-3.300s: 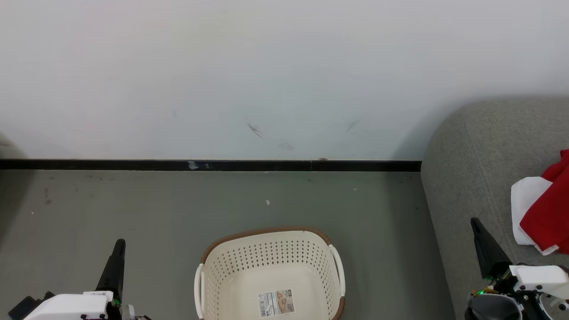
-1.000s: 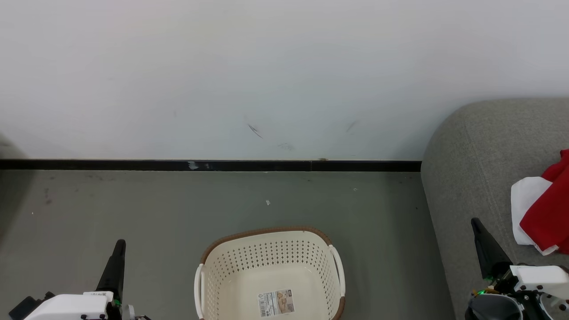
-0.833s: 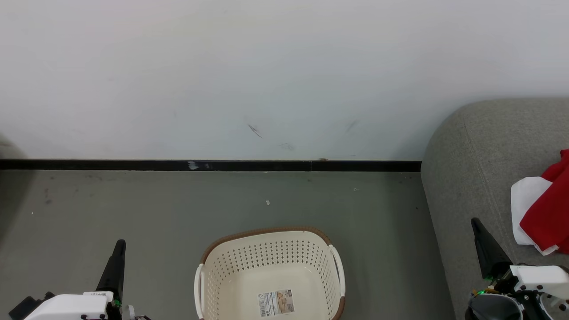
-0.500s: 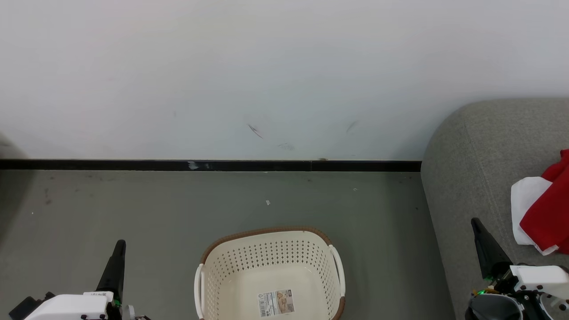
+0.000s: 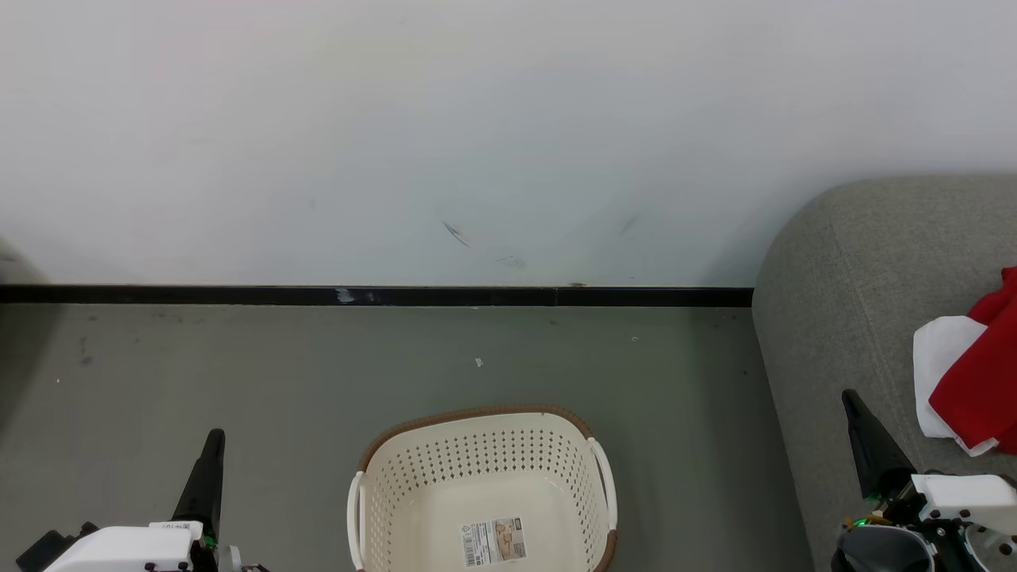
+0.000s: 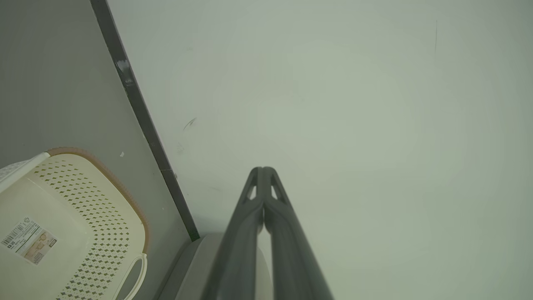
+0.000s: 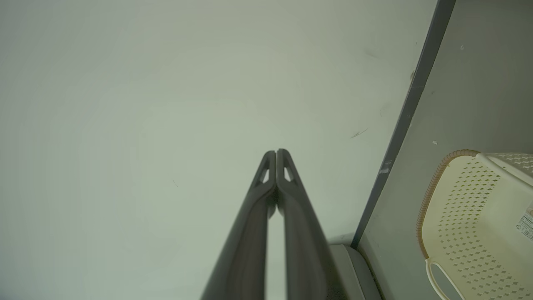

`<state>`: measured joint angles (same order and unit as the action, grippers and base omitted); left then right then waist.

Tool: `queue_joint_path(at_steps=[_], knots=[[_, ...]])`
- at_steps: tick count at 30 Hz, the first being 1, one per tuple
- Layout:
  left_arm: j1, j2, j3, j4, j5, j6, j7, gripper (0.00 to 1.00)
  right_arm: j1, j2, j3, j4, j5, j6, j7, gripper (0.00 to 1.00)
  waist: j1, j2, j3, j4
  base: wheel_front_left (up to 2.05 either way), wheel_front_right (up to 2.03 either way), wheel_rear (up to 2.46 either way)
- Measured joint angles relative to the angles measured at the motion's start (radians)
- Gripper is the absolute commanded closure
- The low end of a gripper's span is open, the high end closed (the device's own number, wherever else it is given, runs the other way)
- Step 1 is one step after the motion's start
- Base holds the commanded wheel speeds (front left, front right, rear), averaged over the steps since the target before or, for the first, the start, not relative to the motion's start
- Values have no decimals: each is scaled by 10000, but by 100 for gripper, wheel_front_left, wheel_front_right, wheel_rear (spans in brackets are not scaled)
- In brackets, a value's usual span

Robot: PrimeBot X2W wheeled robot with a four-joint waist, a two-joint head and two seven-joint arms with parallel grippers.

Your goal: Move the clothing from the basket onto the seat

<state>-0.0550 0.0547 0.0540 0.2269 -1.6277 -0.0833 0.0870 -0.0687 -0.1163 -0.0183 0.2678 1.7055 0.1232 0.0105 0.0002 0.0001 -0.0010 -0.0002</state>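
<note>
Lying crumpled on the seat [image 5: 842,278] at the head view's right edge, the clothing [image 5: 981,389] is looking light and limp; pinching a raised red fold is seeming the surest hold. Its visible part is running roughly away from the robot, with the white piece [image 5: 931,353] pointing toward the basket [image 5: 477,453], which is holding just a label [image 5: 494,542]. The left gripper [image 6: 263,170] and right gripper [image 7: 276,152] are both pressing their fingers together, empty.
</note>
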Motion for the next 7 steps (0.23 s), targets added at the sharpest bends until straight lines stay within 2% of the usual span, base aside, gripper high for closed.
queue_joint_path(at_steps=[7], knots=[[0, -2, 0, 2, 0, 0, 0, 100, -1, -2, 2, 0, 2, 0, 0, 100, 0, 0, 0, 0, 0, 0, 0]])
